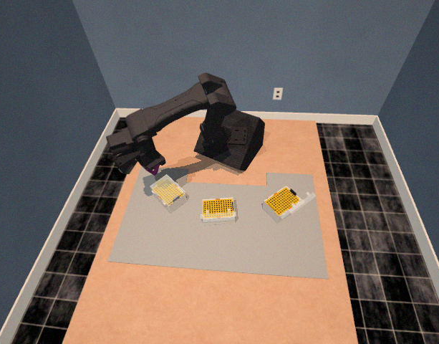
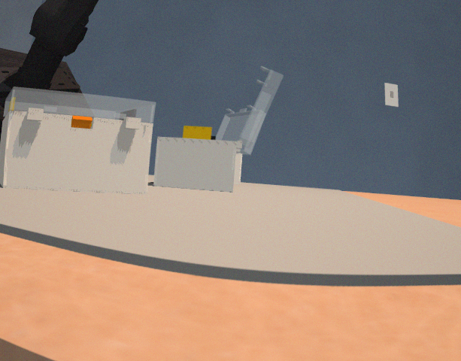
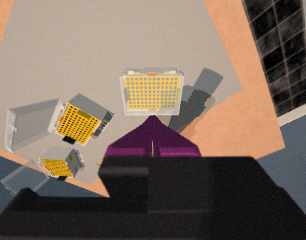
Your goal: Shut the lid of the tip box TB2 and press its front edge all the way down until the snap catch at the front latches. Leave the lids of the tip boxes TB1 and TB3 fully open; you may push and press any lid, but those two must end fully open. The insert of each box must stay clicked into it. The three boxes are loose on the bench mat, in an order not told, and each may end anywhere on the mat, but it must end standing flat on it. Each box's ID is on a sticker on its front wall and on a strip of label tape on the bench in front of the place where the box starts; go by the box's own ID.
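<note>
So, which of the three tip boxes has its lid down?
The left box, under the gripper: its clear lid lies flat over the tips. The middle and right boxes stand open.
</note>
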`<action>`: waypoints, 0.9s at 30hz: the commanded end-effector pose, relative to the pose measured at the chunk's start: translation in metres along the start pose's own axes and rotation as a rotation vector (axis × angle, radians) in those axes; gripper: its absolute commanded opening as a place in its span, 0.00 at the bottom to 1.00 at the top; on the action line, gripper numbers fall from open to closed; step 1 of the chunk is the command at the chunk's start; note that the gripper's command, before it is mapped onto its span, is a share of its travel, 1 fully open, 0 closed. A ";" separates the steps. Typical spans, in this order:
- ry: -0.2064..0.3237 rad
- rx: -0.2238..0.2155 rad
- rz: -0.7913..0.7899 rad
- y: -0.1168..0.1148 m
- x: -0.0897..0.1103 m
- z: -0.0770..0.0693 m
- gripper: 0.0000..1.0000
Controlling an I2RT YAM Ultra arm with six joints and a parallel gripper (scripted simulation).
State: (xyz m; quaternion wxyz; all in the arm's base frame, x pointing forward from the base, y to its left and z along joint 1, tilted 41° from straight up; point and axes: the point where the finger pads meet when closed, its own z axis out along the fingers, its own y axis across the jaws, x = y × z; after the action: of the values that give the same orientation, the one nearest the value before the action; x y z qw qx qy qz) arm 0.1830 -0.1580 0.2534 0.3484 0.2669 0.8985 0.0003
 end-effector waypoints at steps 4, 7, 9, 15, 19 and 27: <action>-0.009 0.000 -0.005 0.001 -0.001 -0.003 0.00; -0.009 0.000 -0.005 0.001 -0.001 -0.003 0.00; -0.009 0.000 -0.005 0.001 -0.001 -0.003 0.00; -0.009 0.000 -0.005 0.001 0.005 0.006 0.00; -0.009 0.000 -0.005 0.001 0.011 0.014 0.00; -0.009 -0.001 -0.005 0.001 0.021 0.027 0.00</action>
State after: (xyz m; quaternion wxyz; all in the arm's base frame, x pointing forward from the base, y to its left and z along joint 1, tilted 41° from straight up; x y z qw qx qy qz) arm 0.1862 -0.1487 0.2170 0.3406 0.2645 0.9022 0.0103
